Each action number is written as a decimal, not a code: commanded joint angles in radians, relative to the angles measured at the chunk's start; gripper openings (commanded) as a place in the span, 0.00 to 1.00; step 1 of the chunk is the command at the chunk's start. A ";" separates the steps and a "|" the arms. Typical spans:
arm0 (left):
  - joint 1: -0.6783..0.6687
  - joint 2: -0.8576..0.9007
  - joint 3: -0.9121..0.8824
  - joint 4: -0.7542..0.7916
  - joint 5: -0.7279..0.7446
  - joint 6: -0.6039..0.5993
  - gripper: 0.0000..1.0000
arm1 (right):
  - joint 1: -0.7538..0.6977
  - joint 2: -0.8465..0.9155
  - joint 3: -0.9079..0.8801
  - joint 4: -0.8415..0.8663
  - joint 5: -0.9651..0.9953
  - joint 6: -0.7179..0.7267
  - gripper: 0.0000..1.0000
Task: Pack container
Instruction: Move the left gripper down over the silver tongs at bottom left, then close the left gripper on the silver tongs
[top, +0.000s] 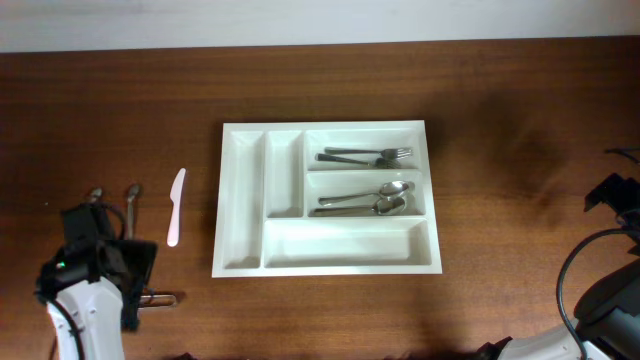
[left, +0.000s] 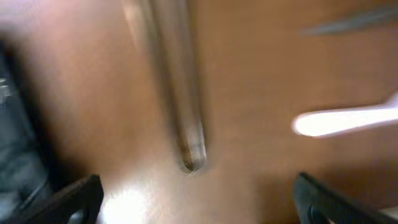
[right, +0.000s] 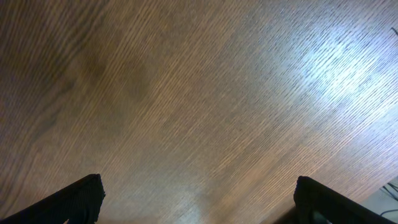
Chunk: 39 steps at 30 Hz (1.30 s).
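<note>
i see the left gripper (left: 198, 200) spread wide above a blurred utensil handle (left: 180, 93), low left on the table (top: 500, 120). a white plastic knife (top: 175, 206) lies next. the container (top: 340, 246) sits centre, with forks (top: 366, 155) and spoons (top: 365, 198) inside. the right gripper (right: 199, 200) is wide and holds nothing, far right.

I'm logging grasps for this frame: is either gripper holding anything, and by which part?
Nothing is held. The left gripper is open above a metal utensil handle; the right gripper is open over the table.
</note>
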 joint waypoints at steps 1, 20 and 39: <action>0.064 0.047 0.011 -0.023 -0.016 -0.209 0.99 | 0.003 0.005 -0.005 0.000 -0.003 0.002 0.99; 0.094 0.305 0.010 0.162 0.130 -0.013 0.99 | 0.003 0.005 -0.005 0.000 -0.003 0.002 0.99; 0.189 0.330 -0.037 0.192 0.036 0.044 0.99 | 0.003 0.005 -0.005 0.000 -0.003 0.002 0.99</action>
